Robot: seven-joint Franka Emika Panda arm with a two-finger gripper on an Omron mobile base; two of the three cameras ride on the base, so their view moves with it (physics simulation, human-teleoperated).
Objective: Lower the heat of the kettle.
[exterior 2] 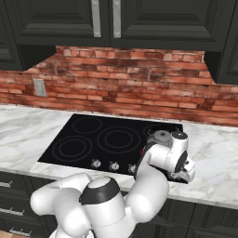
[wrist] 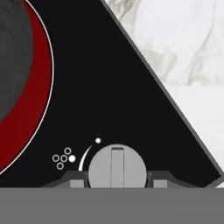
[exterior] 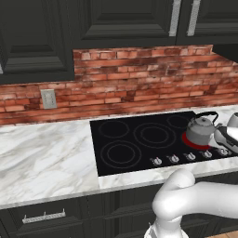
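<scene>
Red brick backs a marble tabletop (exterior: 46,153) with a black cooktop (exterior: 139,139). Near its right end the kettle (exterior: 201,128) sits on a glowing red burner (exterior: 189,141), so that ring is the one to turn down. At the front edge the claw (wrist: 117,183) is part-closed astride that burner's knob (wrist: 117,166), presumably placed to twist it.

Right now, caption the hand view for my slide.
Gripper straddling a grey stove knob, the glowing red burner beside it.
</scene>
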